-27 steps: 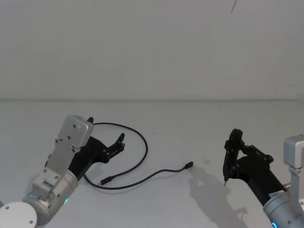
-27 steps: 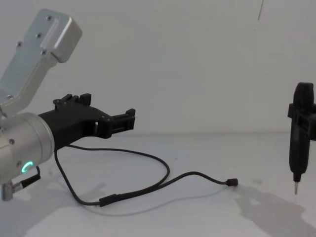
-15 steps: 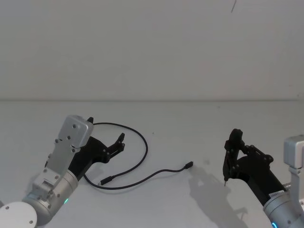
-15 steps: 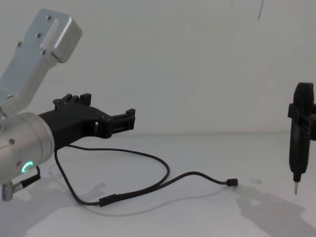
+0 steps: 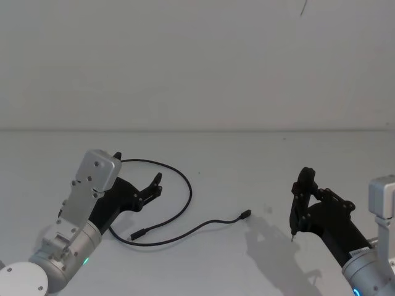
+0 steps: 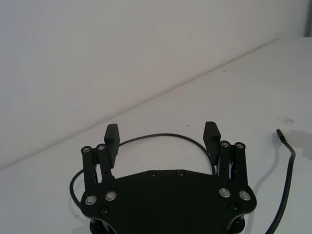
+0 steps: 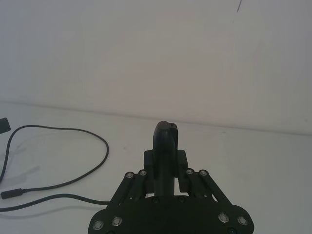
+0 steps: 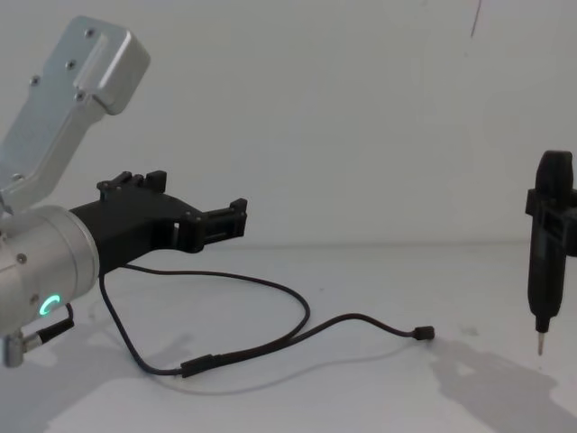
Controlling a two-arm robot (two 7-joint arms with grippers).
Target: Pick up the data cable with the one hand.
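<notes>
Data cable (image 5: 189,192) lay just below open-jawed left gripper (image 5: 157,185); likely best to straddle 1 strand squarely before closing; right gripper (image 5: 303,191), clamping pen tool (image 8: 548,244), sat well apart.

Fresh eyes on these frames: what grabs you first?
The black data cable lies looped across the white table, left of centre. The left gripper hovers open over the loop's left side. At the right, the right gripper is clamped on a pen-shaped tool, tip down.

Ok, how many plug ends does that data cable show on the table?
2. The right plug lies mid-table; the left plug lies just robot-side of the open left pincer.
</notes>
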